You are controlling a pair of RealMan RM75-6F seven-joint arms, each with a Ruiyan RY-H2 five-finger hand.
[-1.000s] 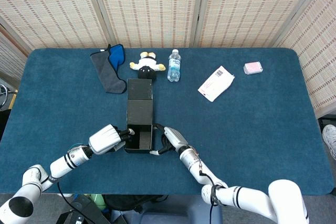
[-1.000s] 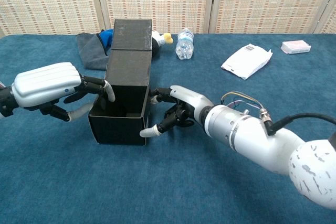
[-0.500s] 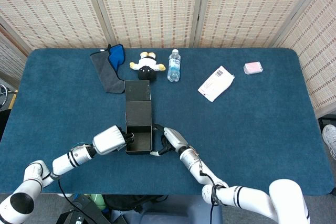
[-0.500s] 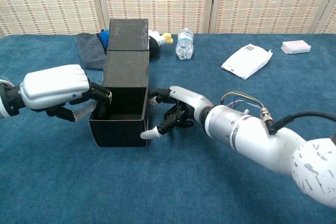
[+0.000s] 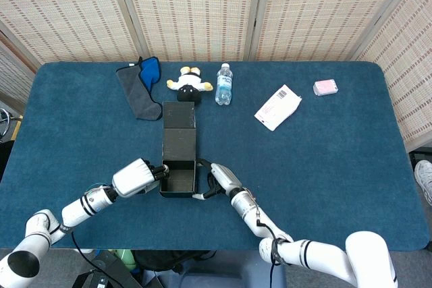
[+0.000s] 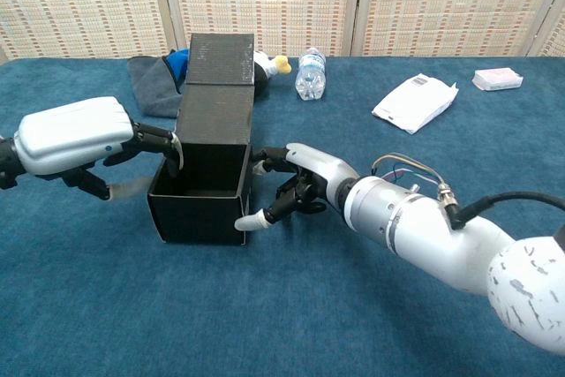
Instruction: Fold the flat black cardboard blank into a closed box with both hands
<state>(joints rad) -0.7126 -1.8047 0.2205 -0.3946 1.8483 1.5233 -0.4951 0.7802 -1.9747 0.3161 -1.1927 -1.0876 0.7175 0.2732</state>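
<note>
You've got a rectangular table w/ dark blue carpet-like cover (image 5: 337, 166), rounded corners. Behind it, beige woven-reed folding screen panels (image 5: 196, 5) in pale frames span the whole back. Grey floor (image 5: 422, 146) shows at right edge, past the table. Light even, soft, no hard shadows on the cover.

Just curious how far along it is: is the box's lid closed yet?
No, the black box is open on top, its lid flap standing upright.

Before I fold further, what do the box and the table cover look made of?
Black box: likely stiff cardboard, matte, its raised lid panel finely ribbed and creased at the fold. Table cover: seemingly blue carpet or felt, with a fuzzy, non-reflective nap.
</note>
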